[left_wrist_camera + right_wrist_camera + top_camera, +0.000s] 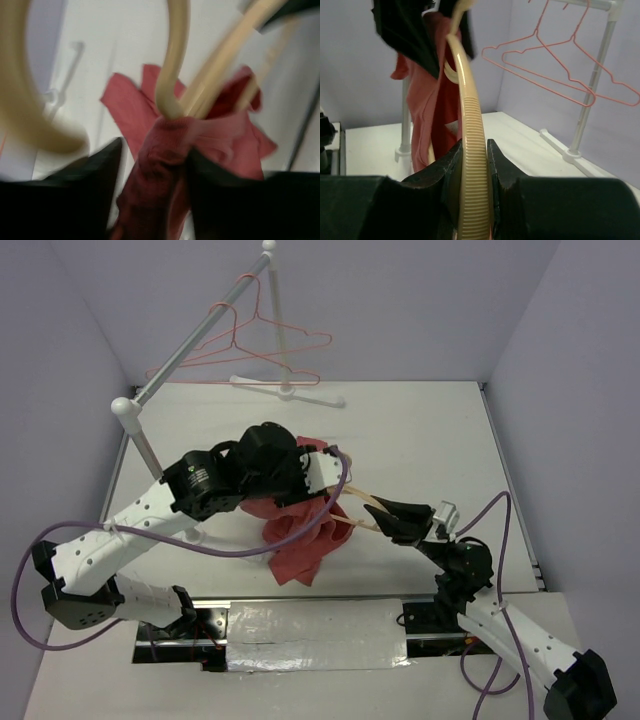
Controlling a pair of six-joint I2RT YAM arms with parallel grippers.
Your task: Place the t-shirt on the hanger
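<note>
The faded-red t-shirt (300,530) hangs bunched in mid-air over the table's middle. My left gripper (318,472) is closing on a fold of it near the collar; in the left wrist view the cloth (160,170) fills the gap between the black fingers. The beige hanger (365,508) pokes into the shirt, its hook (172,60) rising above the collar. My right gripper (392,523) is shut on the hanger's ribbed arm (474,165), seen edge-on in the right wrist view, with the shirt (427,100) hanging beyond it.
A white garment rack (190,335) crosses the back left, its foot (288,390) on the table, with thin pink-red wire hangers (255,350) on its bar; they also show in the right wrist view (560,65). A foil-covered strip (310,635) lies at the near edge.
</note>
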